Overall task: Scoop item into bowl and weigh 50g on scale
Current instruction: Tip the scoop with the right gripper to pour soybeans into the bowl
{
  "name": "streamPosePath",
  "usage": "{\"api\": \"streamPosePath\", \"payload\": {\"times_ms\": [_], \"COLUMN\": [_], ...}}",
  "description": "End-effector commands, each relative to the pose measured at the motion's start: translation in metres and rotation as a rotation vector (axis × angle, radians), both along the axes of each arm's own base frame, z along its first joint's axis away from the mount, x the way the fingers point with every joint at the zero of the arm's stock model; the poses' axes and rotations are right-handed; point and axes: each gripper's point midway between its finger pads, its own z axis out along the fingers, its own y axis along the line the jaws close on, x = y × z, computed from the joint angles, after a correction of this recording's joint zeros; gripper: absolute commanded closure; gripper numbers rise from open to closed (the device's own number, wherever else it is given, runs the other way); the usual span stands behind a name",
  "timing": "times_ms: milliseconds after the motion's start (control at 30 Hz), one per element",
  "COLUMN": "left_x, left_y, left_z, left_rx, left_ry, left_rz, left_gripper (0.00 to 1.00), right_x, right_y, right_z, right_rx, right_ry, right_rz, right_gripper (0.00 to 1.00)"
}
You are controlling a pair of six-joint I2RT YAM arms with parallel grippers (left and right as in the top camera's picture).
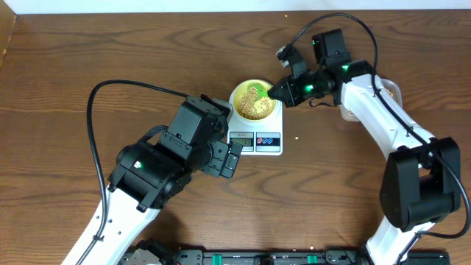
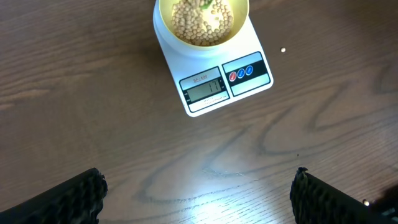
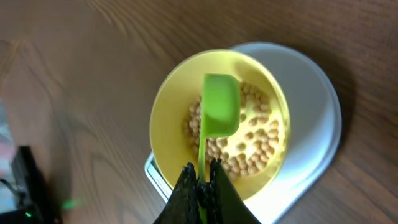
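The pale yellow bowl (image 1: 255,101) sits on the white scale (image 1: 257,140) and holds a heap of tan beans (image 1: 255,107). My right gripper (image 1: 277,91) is shut on the handle of a green scoop (image 3: 220,106), whose cup hangs turned over above the beans (image 3: 252,146) in the bowl (image 3: 168,118). The scale (image 3: 311,87) shows under it. My left gripper (image 1: 232,158) is open and empty, high over the table just in front of the scale (image 2: 214,87). The bowl (image 2: 163,18) and beans (image 2: 199,22) show at the top of the left wrist view.
A clear plastic tub (image 1: 390,90) shows partly behind the right arm at the right. One loose bean (image 2: 283,50) lies on the wood table right of the scale. Black equipment runs along the front edge (image 1: 257,256).
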Motion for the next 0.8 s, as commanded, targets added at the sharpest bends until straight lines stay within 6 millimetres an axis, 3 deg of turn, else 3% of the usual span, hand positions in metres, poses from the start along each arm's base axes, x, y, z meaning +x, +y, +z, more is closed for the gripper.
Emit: {"api": "streamPosePath", "payload": {"times_ms": [0,367,767], "left_x": [0.002,0.002,0.002], "left_y": [-0.002,-0.002,-0.002], "left_z": [0.006,0.006,0.006], "left_rx": [-0.008,-0.009,-0.009], "left_ry": [-0.013,-0.014,-0.014], "left_rz": [-0.009,-0.009,-0.009], "left_gripper": [0.03,0.03,0.03], "right_x": [0.007,0.003,-0.004], "right_y": [0.002,0.007,0.006], "right_z": [0.023,0.043,0.038], "right_rx": [-0.107,-0.3,-0.459], "right_ry": [-0.132,-0.223,-0.258], "right_rz": [0.034,0.086,0.097], "right_gripper": [0.99,0.99,0.99]}}
